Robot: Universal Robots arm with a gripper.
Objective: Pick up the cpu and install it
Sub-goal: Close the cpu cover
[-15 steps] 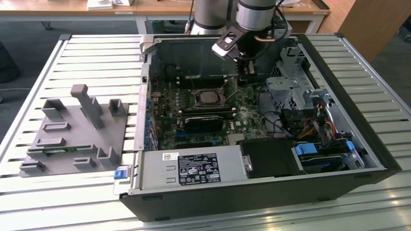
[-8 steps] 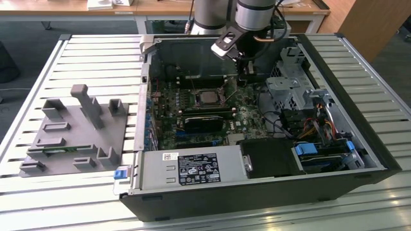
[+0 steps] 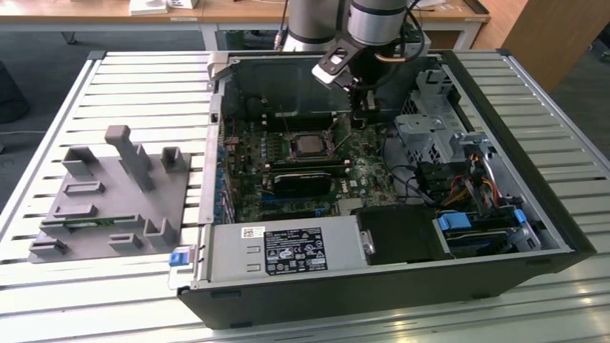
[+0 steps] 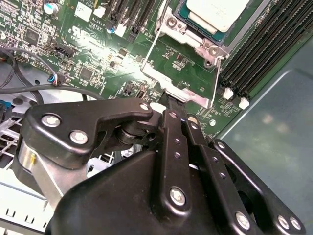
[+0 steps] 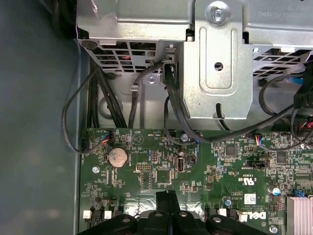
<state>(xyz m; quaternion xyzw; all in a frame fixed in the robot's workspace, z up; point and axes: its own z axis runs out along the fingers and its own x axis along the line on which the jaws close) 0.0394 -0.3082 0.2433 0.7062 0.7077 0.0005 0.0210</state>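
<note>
Pinched shut and empty, the gripper (image 4: pixel 169 102) sat just beside the cpu (image 4: pixel 215 12), which lay seated in its socket (image 4: pixel 195 41) straight ahead.

The motherboard (image 5: pixel 210 166) is deep green, speckled with small black chips; the cpu (image 4: pixel 217 12) on it shines silver-grey with a pale rim. The gripper (image 4: pixel 168 100) is matte black with silver screws. Black case (image 3: pixel 381 293), pale striped slatted table (image 3: pixel 57 93), grey fixture (image 3: pixel 105 193), blue clips (image 3: pixel 456 221)
</note>
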